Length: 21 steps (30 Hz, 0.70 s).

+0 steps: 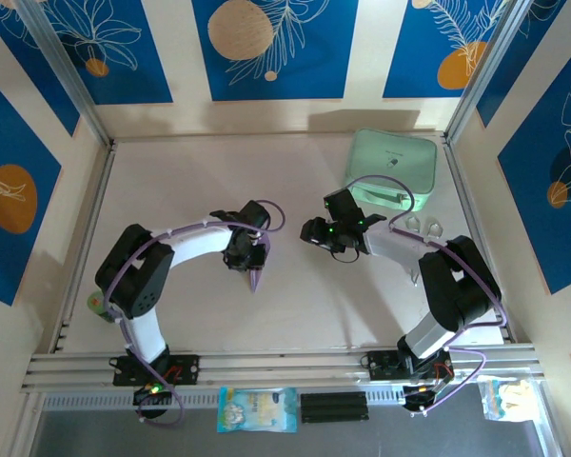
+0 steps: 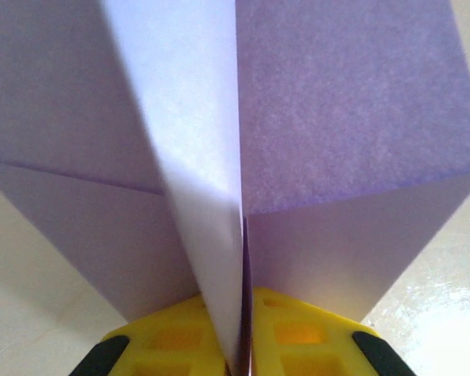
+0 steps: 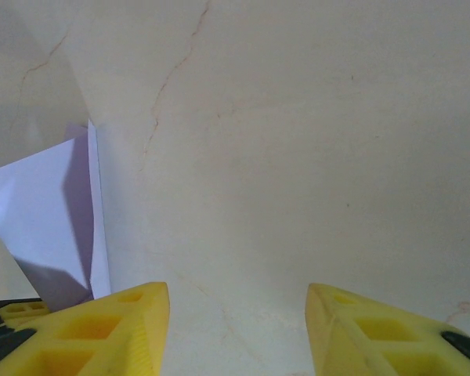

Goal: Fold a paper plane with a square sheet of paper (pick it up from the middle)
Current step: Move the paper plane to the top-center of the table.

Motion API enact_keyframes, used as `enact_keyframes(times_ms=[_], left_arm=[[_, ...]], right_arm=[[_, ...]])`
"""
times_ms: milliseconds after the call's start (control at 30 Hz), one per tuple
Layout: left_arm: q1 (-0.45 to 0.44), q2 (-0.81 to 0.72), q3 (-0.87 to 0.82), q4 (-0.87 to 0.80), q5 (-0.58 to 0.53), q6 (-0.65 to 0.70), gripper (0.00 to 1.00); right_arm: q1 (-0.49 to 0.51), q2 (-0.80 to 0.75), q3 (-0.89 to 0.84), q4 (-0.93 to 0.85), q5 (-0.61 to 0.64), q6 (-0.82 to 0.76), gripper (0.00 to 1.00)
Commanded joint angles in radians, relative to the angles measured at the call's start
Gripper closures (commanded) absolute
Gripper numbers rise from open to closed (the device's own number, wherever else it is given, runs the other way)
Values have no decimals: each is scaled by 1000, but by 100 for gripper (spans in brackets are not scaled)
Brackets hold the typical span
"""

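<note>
Lilac paper plane (image 1: 256, 277) pinched in the left gripper (image 1: 250, 264) near the middle of the table (image 1: 190, 181).

The plane is a creased, pointed shape, a little left of the table's centre, with its tip toward the near edge; whether the tip touches the surface cannot be told. From the left wrist, the plane (image 2: 313, 117) spreads in two wings from a centre ridge, and the left gripper's (image 2: 241, 348) yellow fingers (image 2: 172, 341) are pressed together on that ridge. The right gripper (image 1: 316, 234) hovers just right of centre, apart from the plane. Its fingers (image 3: 113, 333) are spread with bare table between them, and the plane (image 3: 51, 207) stands off to its left. A mint-green case (image 1: 392, 169) lies by the far right corner.
</note>
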Motion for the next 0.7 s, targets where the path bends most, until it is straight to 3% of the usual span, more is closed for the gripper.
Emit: enact_keyframes(times_ms=[0,300,533,667], left_arm=[[-6,25,24,-11,15,-15,85],[-27,75,32,-6,3,-48,83],[-27,15,80,-51,-100,-38,96],[-4,-4,138,-64,-170,5,100]], right_arm=[[-3,6,-11,-7,-12,8,51],[-4,9,-8,-6,-14,9,51],[-5,-34,-10,-27,28,-8,48],[-9,-84,-15,-48,87,-38,39]])
